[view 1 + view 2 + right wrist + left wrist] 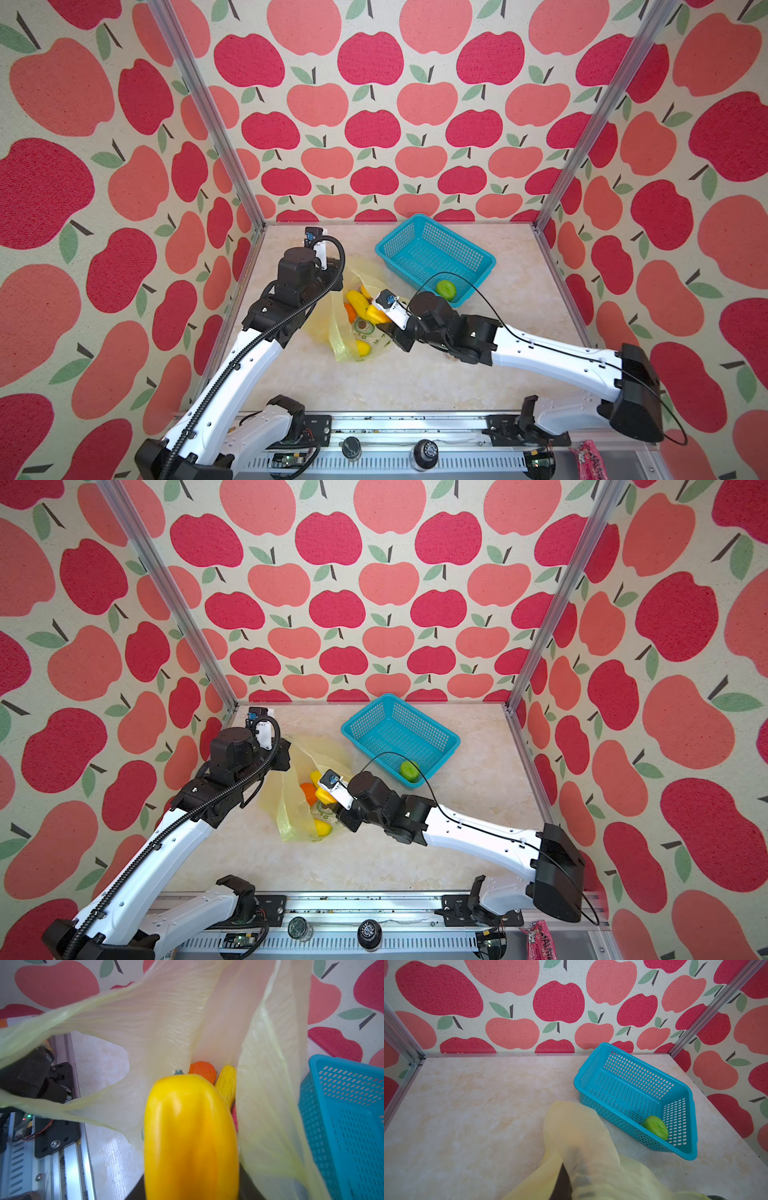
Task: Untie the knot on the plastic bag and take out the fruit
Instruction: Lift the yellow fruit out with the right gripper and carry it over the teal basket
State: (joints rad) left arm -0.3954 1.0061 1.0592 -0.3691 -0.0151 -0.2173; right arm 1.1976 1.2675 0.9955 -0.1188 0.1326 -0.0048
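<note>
Plastic bag (pixel 338 341) is pinched open by your left hand (pixel 334 269); your right hand (pixel 379 319) grasps a yellow fruit (pixel 191 1136).

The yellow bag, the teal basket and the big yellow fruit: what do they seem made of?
The plastic bag looks like thin translucent film: finely wrinkled, wall showing through. The teal mesh basket: rigid moulded plastic, perforated walls. The yellow fruit: smooth, glossy, probably plastic.

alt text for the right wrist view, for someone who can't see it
A yellow fruit fills much of the frame, close to the camera, between the raised walls of the translucent plastic bag. Behind it lie an orange fruit and a lumpy yellow fruit, and a teal basket stands beside the bag.
</note>
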